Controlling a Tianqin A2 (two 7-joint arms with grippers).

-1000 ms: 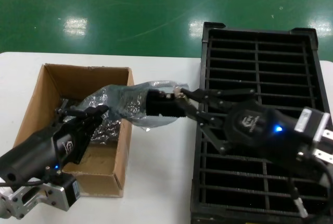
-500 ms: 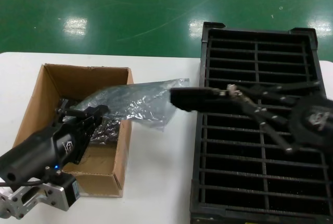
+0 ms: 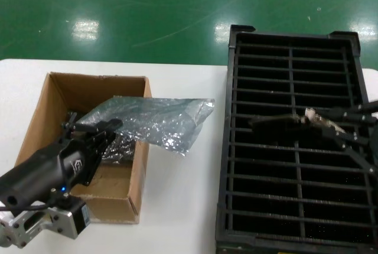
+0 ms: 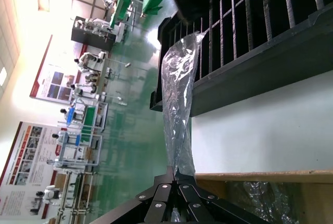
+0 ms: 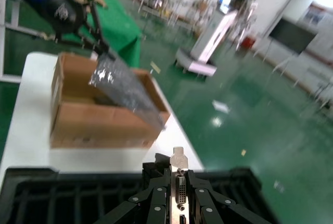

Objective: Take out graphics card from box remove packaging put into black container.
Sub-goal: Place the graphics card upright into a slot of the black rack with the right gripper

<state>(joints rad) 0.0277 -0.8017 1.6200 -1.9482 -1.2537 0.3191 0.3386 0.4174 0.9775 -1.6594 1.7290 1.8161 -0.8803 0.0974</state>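
Note:
The graphics card (image 3: 275, 124) hangs level over the middle of the black container (image 3: 292, 35), out of its bag. My right gripper (image 3: 315, 119) is shut on its silver bracket end (image 5: 178, 182). The packaging (image 3: 156, 121), a crinkly silvery bag, stretches from the box (image 3: 139, 171) across its right wall and over the table. My left gripper (image 3: 111, 127) is shut on the bag's left end above the box. In the left wrist view the bag (image 4: 179, 104) runs away from my left gripper (image 4: 177, 174) toward the container (image 4: 260, 52).
More shiny wrapped items (image 3: 121, 147) lie inside the box. White table (image 3: 183, 195) shows between box and container. Green floor lies beyond the table's far edge. In the right wrist view the box (image 5: 99, 125) and the left gripper (image 5: 99, 44) stand beyond the container (image 5: 78, 193).
My right gripper has pulled the card rightward out of the bag and over the black container. The bag stays in my left gripper and has gone flat and limp.

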